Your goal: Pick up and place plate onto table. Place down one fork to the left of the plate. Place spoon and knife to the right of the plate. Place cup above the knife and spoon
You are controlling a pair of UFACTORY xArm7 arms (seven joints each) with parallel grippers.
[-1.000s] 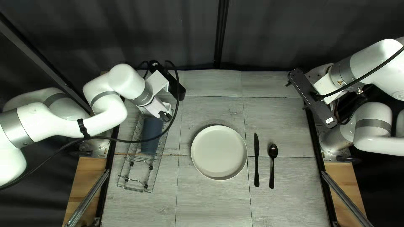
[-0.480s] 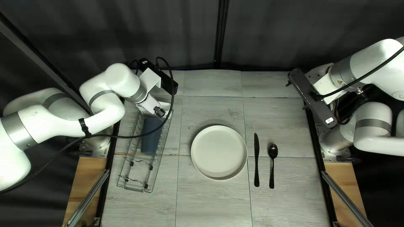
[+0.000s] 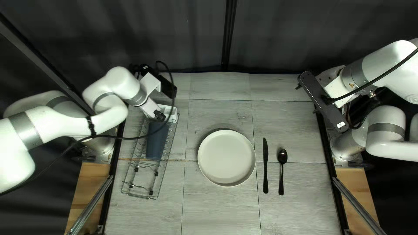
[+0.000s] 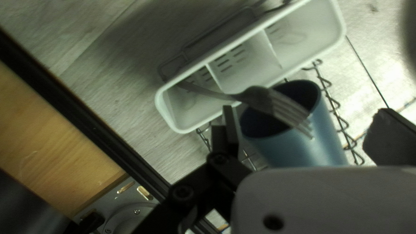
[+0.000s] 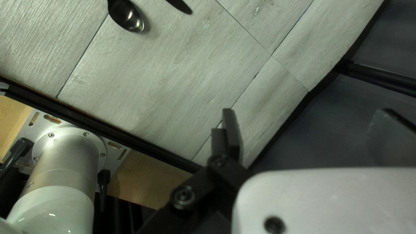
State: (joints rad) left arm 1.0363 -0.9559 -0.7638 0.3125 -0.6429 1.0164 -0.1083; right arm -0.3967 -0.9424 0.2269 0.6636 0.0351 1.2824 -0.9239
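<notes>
- Leaning out of an end compartment of the white cutlery holder [image 4: 161,96], a fork [image 4: 260,99] shows its tines across the mouth of a blue cup [image 3: 156,148].
- The left gripper [image 3: 160,115] hovers close by, fingers spread wide, gripping nothing.
- The cup lies tilted in a wire rack [image 3: 162,179] near the worktop's left edge, mouth towards the holder at the rack's far end.
- A pale plate [image 3: 226,157] sits flat, mid-worktop.
- To its right lie a black knife [image 3: 265,167] and, just beyond, a dark spoon [image 3: 282,155], side by side, apart.
- The right gripper [image 3: 323,102], by the worktop's far right corner, holds nothing between widely parted fingers.
</notes>
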